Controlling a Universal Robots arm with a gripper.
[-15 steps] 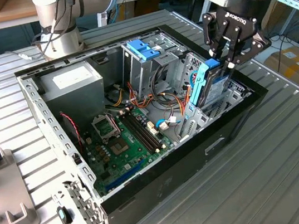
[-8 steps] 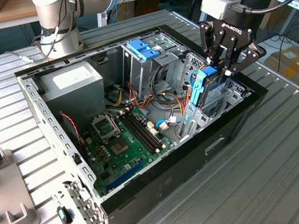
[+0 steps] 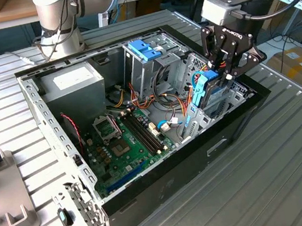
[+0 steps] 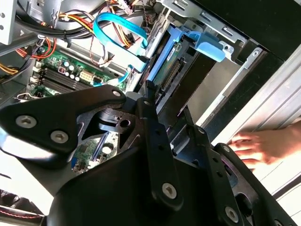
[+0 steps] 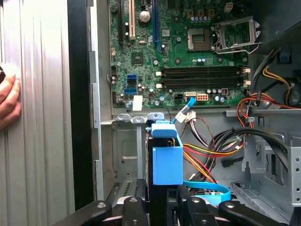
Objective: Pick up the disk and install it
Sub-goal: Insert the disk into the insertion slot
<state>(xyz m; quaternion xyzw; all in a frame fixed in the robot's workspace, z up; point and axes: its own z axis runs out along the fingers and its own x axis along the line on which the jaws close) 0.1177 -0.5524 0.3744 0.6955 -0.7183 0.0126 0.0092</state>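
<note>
**Disk held on edge at the case's drive bay**

You have the gripper closed on the disk, which stands on edge in the open computer case, at the bay on the exterior view's right. In the first wrist view the disk shows a smooth blue plastic frame between black metal fingers. No lettering on it can be made out. The green motherboard lies flat, its memory slots long and dark. A person's hand rests on the ribbed aluminium table just beside the case.
</note>
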